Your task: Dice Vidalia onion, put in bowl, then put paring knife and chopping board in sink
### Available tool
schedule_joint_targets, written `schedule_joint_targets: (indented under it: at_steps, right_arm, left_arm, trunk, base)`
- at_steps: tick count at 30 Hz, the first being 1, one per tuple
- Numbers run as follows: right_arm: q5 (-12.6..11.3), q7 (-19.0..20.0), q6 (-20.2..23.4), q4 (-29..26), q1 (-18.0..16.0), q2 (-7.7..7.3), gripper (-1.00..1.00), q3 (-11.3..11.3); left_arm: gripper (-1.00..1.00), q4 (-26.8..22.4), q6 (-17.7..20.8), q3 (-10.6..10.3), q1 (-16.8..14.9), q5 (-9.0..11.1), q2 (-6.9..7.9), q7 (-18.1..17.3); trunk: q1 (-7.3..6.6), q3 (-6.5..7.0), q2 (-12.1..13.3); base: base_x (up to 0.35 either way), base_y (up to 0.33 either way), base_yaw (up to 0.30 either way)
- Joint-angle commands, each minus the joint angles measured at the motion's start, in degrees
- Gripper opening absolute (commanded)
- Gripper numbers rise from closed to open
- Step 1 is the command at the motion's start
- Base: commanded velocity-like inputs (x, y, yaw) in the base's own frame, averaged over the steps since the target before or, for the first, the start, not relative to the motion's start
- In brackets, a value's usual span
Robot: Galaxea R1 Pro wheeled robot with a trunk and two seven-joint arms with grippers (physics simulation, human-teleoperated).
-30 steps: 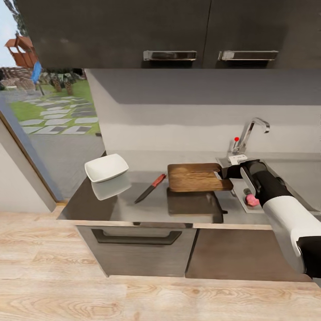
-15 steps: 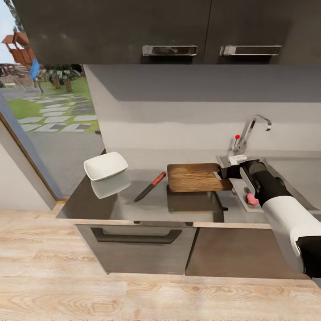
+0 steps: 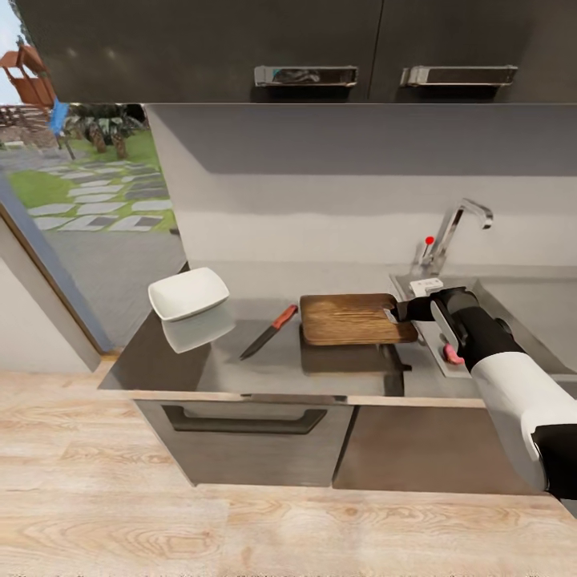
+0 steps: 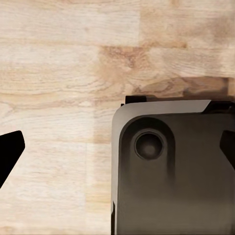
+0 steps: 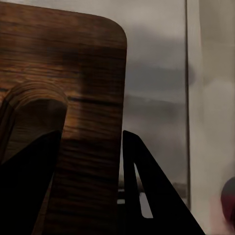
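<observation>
1. The chopping board (image 3: pixel 353 318) is brown wood and sits over the countertop (image 3: pixel 240 369), just beside the sink (image 3: pixel 513 320). Its dark shadow falls on the steel right under it, so it looks lifted a little, but that is hard to tell for sure.
2. The right gripper (image 3: pixel 398 313) is at the end of the board that is nearest the sink. In the right wrist view, its two dark fingers (image 5: pixel 147 196) sit on each side of the board's edge (image 5: pixel 73 98), with the wood between them. The jaws are clenched on the board.
3. The paring knife (image 3: pixel 268 331) lies flat on the countertop, just to the left of the board. Its red handle points toward the board and its dark blade points toward the front edge of the counter. It does not touch the board.
4. The bowl (image 3: pixel 189 293) is white with a square rim. It stands on the left end of the countertop, well apart from the board, and the shiny steel shows its reflection below it.
5. The faucet (image 3: pixel 457 228) rises behind the sink, and a small red knob (image 3: pixel 429 240) sits beside it.
6. A small pink thing (image 3: pixel 451 353) shows in the sink, right beside the right arm. It is too hidden to name.
7. In the left wrist view, the tips of the left gripper (image 4: pixel 117 147) show at the two sides, set wide apart with nothing between them. Below them are the light wood floor (image 4: pixel 58 73) and a dark grey part of the robot (image 4: pixel 166 171).
8. Dark cabinets (image 3: pixel 240 40) with silver handles hang above the counter.
</observation>
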Motion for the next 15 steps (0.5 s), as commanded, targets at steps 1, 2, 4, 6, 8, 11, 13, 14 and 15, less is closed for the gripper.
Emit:
schedule_joint_targets:
  at_steps: [1, 2, 4, 6, 8, 11, 13, 14, 15]
  right_arm:
    - [-0.03, 0.15, 0.24, -0.07, -0.05, -0.07, -1.0, 0.22]
    - [-0.04, 0.15, 0.24, -0.07, -0.05, -0.07, -1.0, 0.22]
    - [-0.04, 0.15, 0.24, -0.07, -0.05, -0.07, -1.0, 0.22]
    - [-0.02, 0.15, 0.24, -0.07, -0.05, -0.07, -1.0, 0.22]
    - [-0.07, 0.15, 0.24, -0.07, -0.04, -0.07, -1.0, 0.22]
    - [-0.08, 0.15, 0.22, -0.07, -0.02, -0.07, -1.0, 0.22]
    - [-0.09, 0.15, 0.18, -0.07, -0.03, -0.07, -1.0, 0.19]
    - [-0.09, 0.15, 0.17, -0.09, -0.03, -0.07, -1.0, 0.16]
    - [-0.12, 0.15, 0.16, -0.08, -0.02, -0.07, -1.0, 0.15]
  left_arm:
    - [1.0, 0.03, -0.18, 0.03, -0.02, 0.13, 0.0, 0.02]
    - [1.0, 0.03, -0.18, 0.03, -0.02, 0.13, 0.0, 0.02]
    - [1.0, 0.02, -0.18, 0.03, -0.02, 0.12, 0.0, 0.02]
    - [1.0, 0.0, -0.18, 0.03, -0.02, 0.13, 0.0, 0.02]
    - [1.0, 0.0, -0.18, 0.03, -0.02, 0.12, 0.0, 0.02]
    - [1.0, 0.04, -0.18, 0.03, -0.02, 0.12, 0.0, 0.02]
    - [1.0, 0.03, -0.18, 0.03, -0.02, 0.1, 0.0, 0.02]
    - [1.0, 0.04, -0.18, 0.03, -0.02, 0.08, 0.0, 0.02]
    - [1.0, 0.05, -0.18, 0.03, -0.02, 0.09, 0.0, 0.02]
  trunk:
    - [0.0, -0.15, -0.04]
    - [0.0, -0.24, -0.04]
    - [0.0, -0.42, -0.04]
    - [0.0, -0.61, -0.04]
    - [0.0, -0.79, -0.04]
    - [0.0, -1.06, -0.04]
    - [0.0, -1.25, -0.04]
    - [0.0, -1.34, -0.04]
    - [0.0, -1.43, -0.04]
  base:
    - [0.0, 0.0, 0.0]
    - [0.0, 0.0, 0.0]
    - [0.0, 0.0, 0.0]
    - [0.0, 0.0, 0.0]
    - [0.0, 0.0, 0.0]
    - [0.0, 0.0, 0.0]
    - [0.0, 0.0, 0.0]
    - [0.0, 0.0, 0.0]
    - [0.0, 0.0, 0.0]
